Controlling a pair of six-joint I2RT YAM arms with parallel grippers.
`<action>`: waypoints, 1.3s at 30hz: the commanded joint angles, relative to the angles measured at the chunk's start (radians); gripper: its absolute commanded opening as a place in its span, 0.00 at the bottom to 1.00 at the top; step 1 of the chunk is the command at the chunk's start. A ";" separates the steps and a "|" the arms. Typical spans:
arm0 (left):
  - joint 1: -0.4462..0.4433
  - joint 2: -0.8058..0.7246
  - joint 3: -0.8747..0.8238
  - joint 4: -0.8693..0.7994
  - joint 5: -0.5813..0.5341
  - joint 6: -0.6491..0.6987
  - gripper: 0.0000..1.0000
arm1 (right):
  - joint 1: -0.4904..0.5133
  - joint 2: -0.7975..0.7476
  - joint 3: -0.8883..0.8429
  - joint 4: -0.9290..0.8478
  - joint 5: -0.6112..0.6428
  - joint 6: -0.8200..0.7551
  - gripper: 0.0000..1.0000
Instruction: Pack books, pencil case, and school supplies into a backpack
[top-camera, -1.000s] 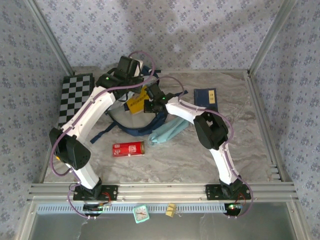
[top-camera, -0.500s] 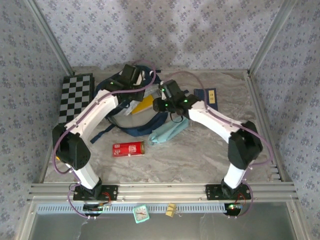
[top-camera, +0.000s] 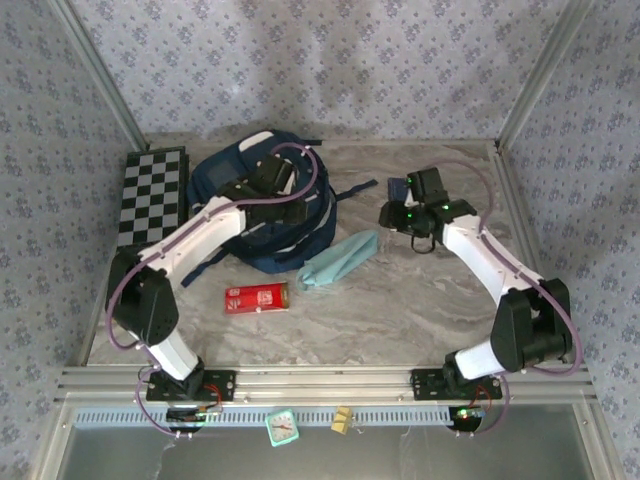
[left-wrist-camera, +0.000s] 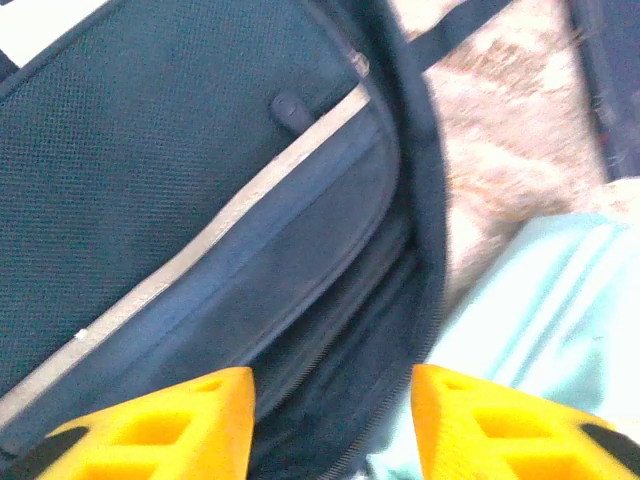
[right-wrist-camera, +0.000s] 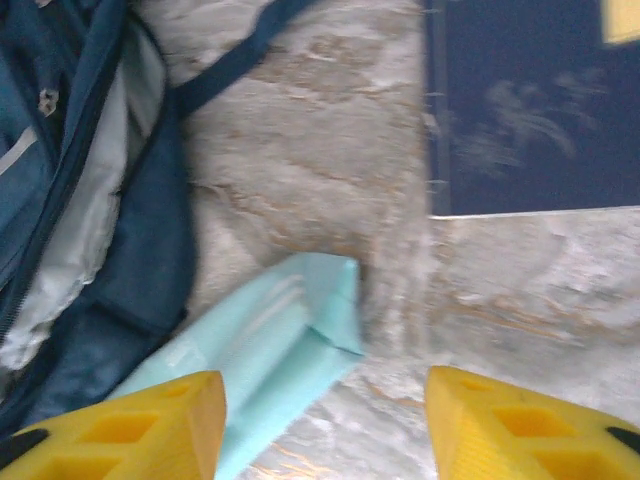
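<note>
Hovering over the navy backpack (top-camera: 215, 175), left fingers (left-wrist-camera: 150, 430) stand apart, empty. Right fingers (right-wrist-camera: 130, 425) are likewise spread and empty, near the navy book (right-wrist-camera: 530, 110), probably lining up a pickup. Teal pencil case (top-camera: 340, 258), soft and creased, lies on the desk (top-camera: 400, 310) just beside the backpack.

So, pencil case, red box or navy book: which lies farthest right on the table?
The yellow-labelled navy book; the other two lie farther left.

I see walls (top-camera: 330, 70) covered with pale blue flowered wallpaper on three sides. The table (top-camera: 400, 300) has a grey-beige marble surface, evenly lit. Aluminium posts (top-camera: 100, 75) and a front rail (top-camera: 320, 378) frame it.
</note>
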 joint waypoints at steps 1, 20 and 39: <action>-0.030 -0.090 -0.008 0.109 0.055 -0.152 0.54 | -0.074 -0.036 -0.055 -0.025 -0.046 0.016 0.62; -0.203 0.358 0.262 0.370 0.123 -0.434 0.59 | -0.355 0.108 -0.123 0.125 -0.114 0.066 0.73; -0.222 0.918 0.929 0.197 0.104 -0.449 0.57 | -0.399 0.465 0.149 0.153 -0.211 0.066 0.70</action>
